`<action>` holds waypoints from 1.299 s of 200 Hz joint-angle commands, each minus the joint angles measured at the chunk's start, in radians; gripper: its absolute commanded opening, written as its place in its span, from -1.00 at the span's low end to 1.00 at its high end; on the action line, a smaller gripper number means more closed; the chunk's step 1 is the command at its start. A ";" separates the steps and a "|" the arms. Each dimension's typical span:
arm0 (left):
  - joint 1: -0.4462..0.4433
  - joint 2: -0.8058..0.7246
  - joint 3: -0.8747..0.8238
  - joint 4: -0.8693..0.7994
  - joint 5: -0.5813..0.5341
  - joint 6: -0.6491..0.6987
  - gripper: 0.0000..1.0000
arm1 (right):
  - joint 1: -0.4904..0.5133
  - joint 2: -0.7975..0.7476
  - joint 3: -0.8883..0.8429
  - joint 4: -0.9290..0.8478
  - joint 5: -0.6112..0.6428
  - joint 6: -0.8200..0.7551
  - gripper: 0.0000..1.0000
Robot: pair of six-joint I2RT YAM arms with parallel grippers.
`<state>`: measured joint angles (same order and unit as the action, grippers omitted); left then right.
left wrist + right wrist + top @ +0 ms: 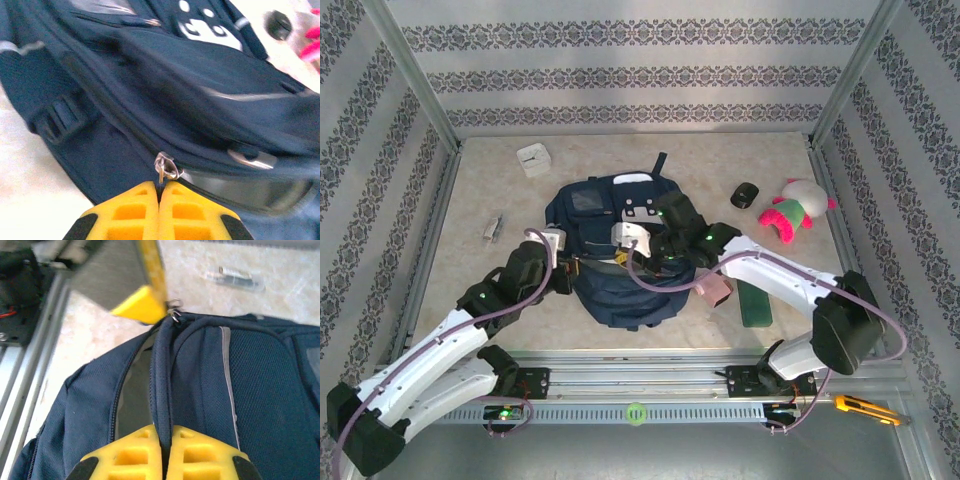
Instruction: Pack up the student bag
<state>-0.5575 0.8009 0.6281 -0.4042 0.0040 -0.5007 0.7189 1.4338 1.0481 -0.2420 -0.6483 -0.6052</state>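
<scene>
The student bag (620, 280), a navy backpack, lies flat in the middle of the table. In the left wrist view my left gripper (160, 186) is shut on the metal zipper pull (166, 167) at the bag's (150, 75) edge. To the right of the pull the zip gapes over grey lining (250, 192). My right gripper (165, 431) is shut on the bag's zipper rim (162, 375), a dark fabric fold beside the open slit (132, 395). From above, the left gripper (576, 268) is at the bag's left side and the right gripper is nearer its middle.
On the table stand a white box (533, 160) at the back left, a small metal item (492, 228), a black mouse (744, 195), a plush toy (798, 210), a pink thing (717, 290) and a green thing (755, 302). A yellow cutter (865, 408) lies by the rail.
</scene>
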 commanded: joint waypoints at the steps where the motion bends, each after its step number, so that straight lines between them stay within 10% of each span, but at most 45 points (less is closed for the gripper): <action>1: 0.116 0.042 0.000 0.005 -0.066 0.019 -1.00 | -0.028 -0.071 -0.024 -0.072 -0.239 -0.149 -1.00; 47: 0.312 0.276 0.085 0.096 -0.006 0.053 -0.98 | -0.051 -0.067 -0.004 -0.069 -0.280 -0.147 -1.00; 78: 0.335 0.308 0.153 0.066 0.023 0.063 -0.20 | -0.050 -0.030 0.018 0.008 -0.150 -0.088 -1.00; 113: 0.335 0.148 0.154 0.041 0.009 0.029 0.21 | -0.049 0.097 0.106 0.088 -0.060 -0.073 -1.00; 182: 0.335 0.043 0.177 -0.071 0.060 0.075 0.24 | -0.048 0.336 0.279 0.113 -0.135 -0.105 -1.00; 220: 0.335 0.029 0.142 0.045 0.182 0.178 0.26 | -0.050 0.252 0.274 0.021 -0.206 0.006 -0.13; 260: 0.331 0.069 0.123 0.145 0.273 0.207 0.28 | -0.102 0.057 0.177 -0.081 -0.056 0.464 0.18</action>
<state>-0.2276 0.8471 0.7662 -0.3592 0.1963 -0.3389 0.6605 1.6241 1.2705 -0.2344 -0.7639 -0.4423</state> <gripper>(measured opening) 0.633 0.578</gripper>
